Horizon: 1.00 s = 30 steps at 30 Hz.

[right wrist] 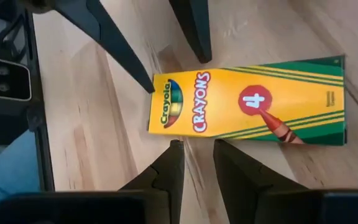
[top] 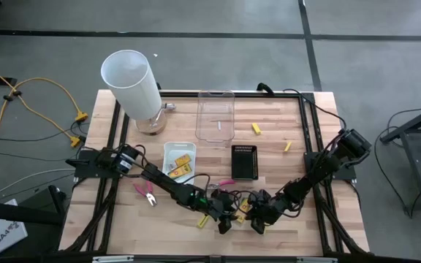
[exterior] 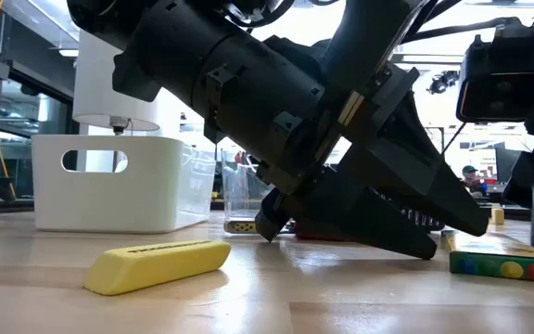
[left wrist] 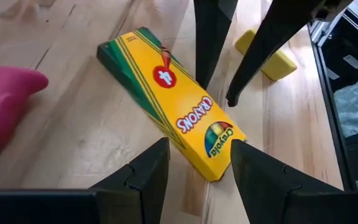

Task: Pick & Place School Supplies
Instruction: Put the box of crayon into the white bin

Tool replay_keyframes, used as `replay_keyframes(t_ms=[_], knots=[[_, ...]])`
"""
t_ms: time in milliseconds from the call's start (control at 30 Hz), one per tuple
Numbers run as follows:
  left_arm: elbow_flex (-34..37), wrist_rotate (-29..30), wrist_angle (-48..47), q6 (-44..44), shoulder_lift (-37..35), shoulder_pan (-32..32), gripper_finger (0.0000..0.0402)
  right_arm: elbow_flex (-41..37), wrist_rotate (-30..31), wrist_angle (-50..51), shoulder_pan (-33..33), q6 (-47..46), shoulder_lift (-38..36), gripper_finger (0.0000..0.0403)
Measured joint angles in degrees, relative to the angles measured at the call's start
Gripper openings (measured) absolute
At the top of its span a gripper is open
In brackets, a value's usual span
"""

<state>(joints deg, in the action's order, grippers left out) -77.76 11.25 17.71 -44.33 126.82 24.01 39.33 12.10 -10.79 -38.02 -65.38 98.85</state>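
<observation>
Near the table's (top: 123, 219) front edge, both grippers, left (left wrist: 197, 163) and right (right wrist: 197, 155), hung with fingers apart over one crayon pack (left wrist: 166, 99), neither gripping it, apparently contending for the same pick.

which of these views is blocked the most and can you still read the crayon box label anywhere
Low view: the arms fill most of the frame, and the crayon box shows only edge-on. Left wrist view: the label reads clearly between the left gripper fingers. Right wrist view: equally legible.
</observation>
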Motion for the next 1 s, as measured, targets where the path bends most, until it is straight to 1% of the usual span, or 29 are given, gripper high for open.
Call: replay_keyframes(t_ms=[300,467,733,800,1000], knots=[[-0.02,-1.9,-0.73,1.04,-0.04,-0.94,0.0169,-0.05,0.6,-0.06,1.29,-0.59,0.0,0.0082],[0.0,-2.7,-0.58,1.26,0.22,-1.16,0.0169,-0.26,1.97,-1.69,1.23,2.5,0.07,0.0082],[0.02,-2.69,-0.48,1.18,0.32,-1.2,0.0169,-0.2,0.64,-7.46,0.87,7.52,0.07,0.0082],[0.02,-2.68,-0.34,1.31,0.38,-1.22,0.0169,-0.01,2.05,-9.58,0.76,8.66,0.07,0.0082],[0.02,-3.13,-0.12,1.39,0.44,-1.26,0.0169,-0.07,2.02,-9.09,1.48,9.53,0.09,0.0082]])
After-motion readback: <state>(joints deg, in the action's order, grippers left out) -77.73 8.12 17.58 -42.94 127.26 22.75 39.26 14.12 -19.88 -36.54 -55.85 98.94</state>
